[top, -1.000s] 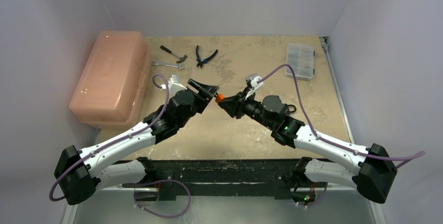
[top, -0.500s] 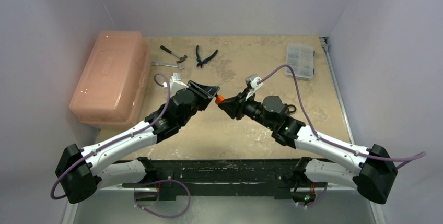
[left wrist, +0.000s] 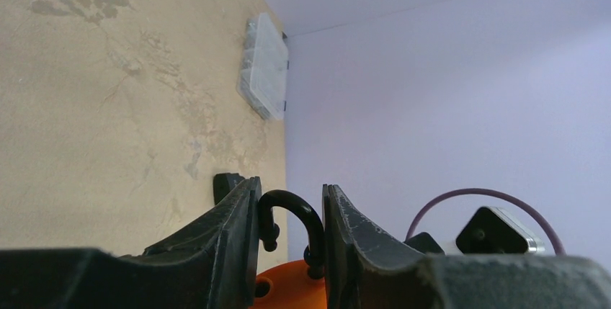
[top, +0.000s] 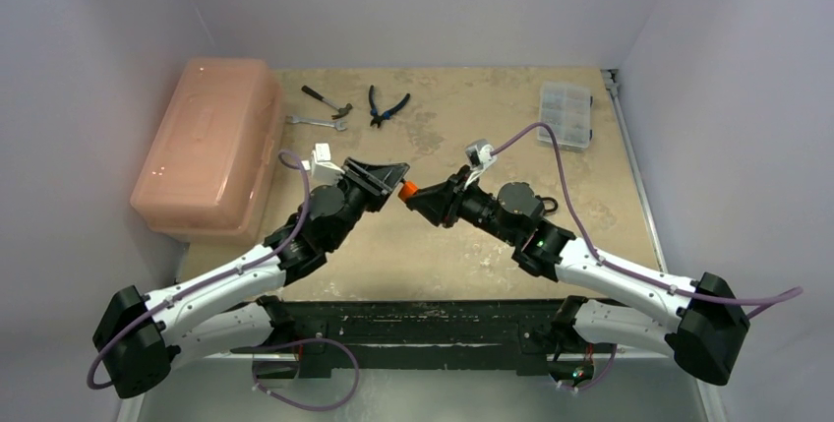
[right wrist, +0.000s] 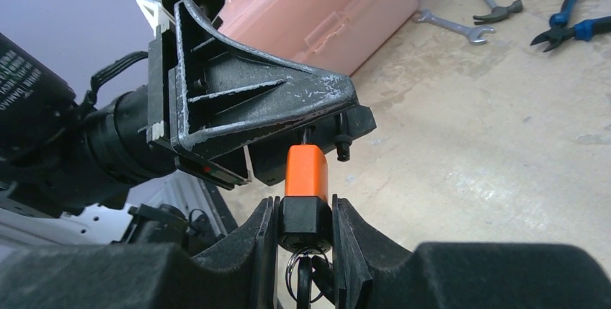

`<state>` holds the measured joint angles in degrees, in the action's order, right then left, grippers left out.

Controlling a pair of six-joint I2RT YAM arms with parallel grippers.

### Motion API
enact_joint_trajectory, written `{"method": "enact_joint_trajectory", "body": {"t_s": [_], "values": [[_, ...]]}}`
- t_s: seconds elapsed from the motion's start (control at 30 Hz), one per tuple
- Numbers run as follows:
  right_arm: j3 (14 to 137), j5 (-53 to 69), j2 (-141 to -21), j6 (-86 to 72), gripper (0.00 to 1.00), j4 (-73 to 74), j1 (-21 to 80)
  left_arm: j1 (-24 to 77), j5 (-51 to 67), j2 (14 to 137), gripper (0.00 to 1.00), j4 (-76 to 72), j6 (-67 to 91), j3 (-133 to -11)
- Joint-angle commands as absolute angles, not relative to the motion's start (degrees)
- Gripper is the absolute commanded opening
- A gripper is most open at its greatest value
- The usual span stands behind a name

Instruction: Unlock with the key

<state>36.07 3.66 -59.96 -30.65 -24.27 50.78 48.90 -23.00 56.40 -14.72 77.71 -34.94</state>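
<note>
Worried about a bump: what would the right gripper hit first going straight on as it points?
The left gripper, probably: its fingers hold the shackle just beyond the orange padlock the right gripper clamps.

Orange padlock (right wrist: 305, 171), black base, between black right fingers (right wrist: 263, 233); black shackle (left wrist: 288, 196) between black left fingers (left wrist: 230, 230); mottled beige tabletop (left wrist: 86, 107) beyond.

pale lilac walls (top: 423, 9) close in a stained beige tabletop (top: 472, 112) on three sides; light soft and even
</note>
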Motion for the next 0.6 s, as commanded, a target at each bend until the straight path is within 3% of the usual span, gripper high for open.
{"method": "enact_joint_trajectory", "body": {"t_s": [0.0,0.23,0.4,0.47,0.57], "values": [[39.23,6.43,-58.74,-34.78,0.0,-30.03,50.61,48.87,-20.48,53.61,0.0,-27.59,70.96,-30.83],[39.17,17.0,-59.6,-44.43,0.0,-38.52,46.33,48.88,-13.49,50.7,0.0,-54.9,60.4,-19.76],[40.52,26.09,-62.48,-47.49,0.0,-42.27,44.68,48.9,-7.98,51.74,0.02,-63.46,56.96,-17.68],[41.35,26.68,-62.74,-46.84,0.0,-40.98,44.58,48.94,-5.84,52.69,0.16,-65.24,56.8,-17.83],[42.36,26.36,-62.62,-44.95,0.0,-37.77,44.41,48.93,-4.45,53.43,0.44,-65.14,57.05,-18.52]]}}
